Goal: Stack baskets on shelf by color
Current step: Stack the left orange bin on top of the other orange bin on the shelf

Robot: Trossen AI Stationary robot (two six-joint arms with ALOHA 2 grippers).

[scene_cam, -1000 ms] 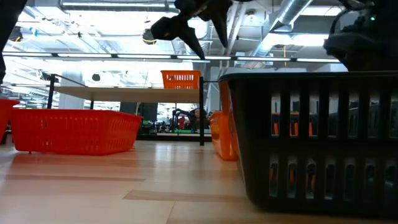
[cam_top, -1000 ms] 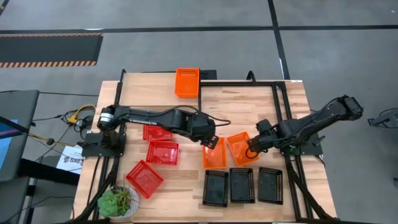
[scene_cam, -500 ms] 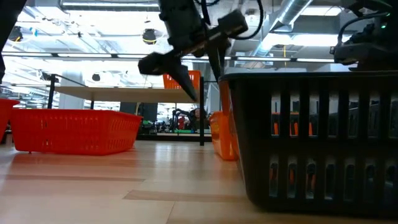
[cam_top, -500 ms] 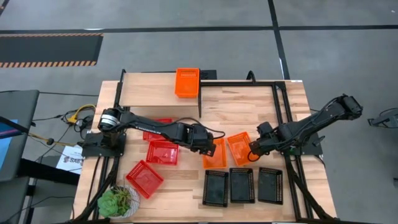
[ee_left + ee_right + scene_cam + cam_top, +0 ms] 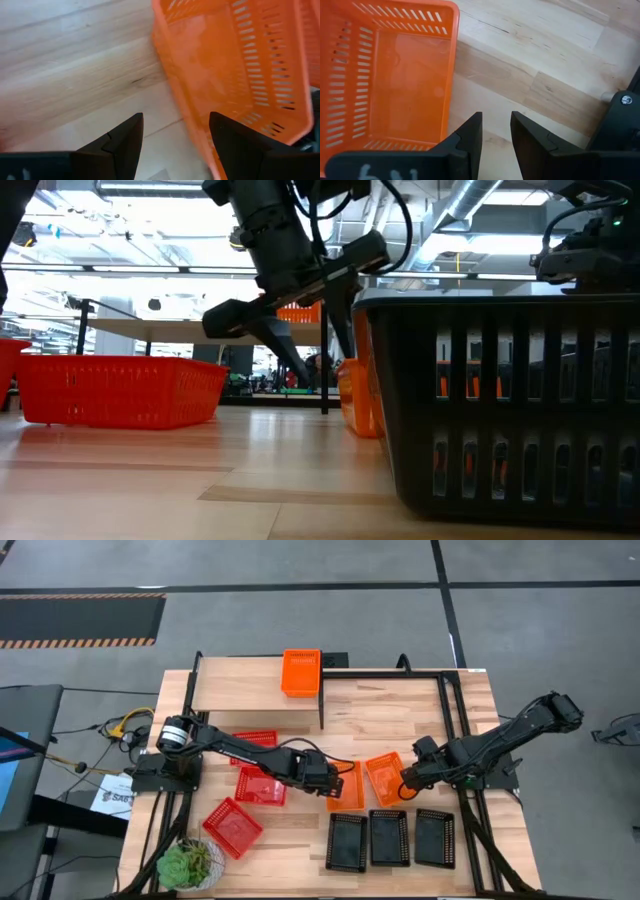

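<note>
Two orange baskets lie side by side on the tabletop, one (image 5: 348, 792) to the left of the other (image 5: 388, 774). A third orange basket (image 5: 301, 672) sits on the shelf (image 5: 240, 688). My left gripper (image 5: 334, 783) hangs open over the left basket (image 5: 240, 65). One finger is outside its long left wall (image 5: 172, 85) and one is over the inside, with no touch visible. My right gripper (image 5: 404, 783) is open by a narrow gap, with bare table between its fingers (image 5: 496, 135). It stands just beside the right basket's (image 5: 395, 85) corner.
Three black baskets (image 5: 389, 837) stand in a row along the near edge, the closest (image 5: 510, 400) filling the low view's right. Three red baskets (image 5: 262, 785) lie on the left, under and beside my left arm. A potted plant (image 5: 190, 865) stands at the near left corner.
My left gripper has come down and toward the near edge, onto the left orange basket's long wall. It has rolled at the wrist as it came and stayed open. The baskets have not moved.
</note>
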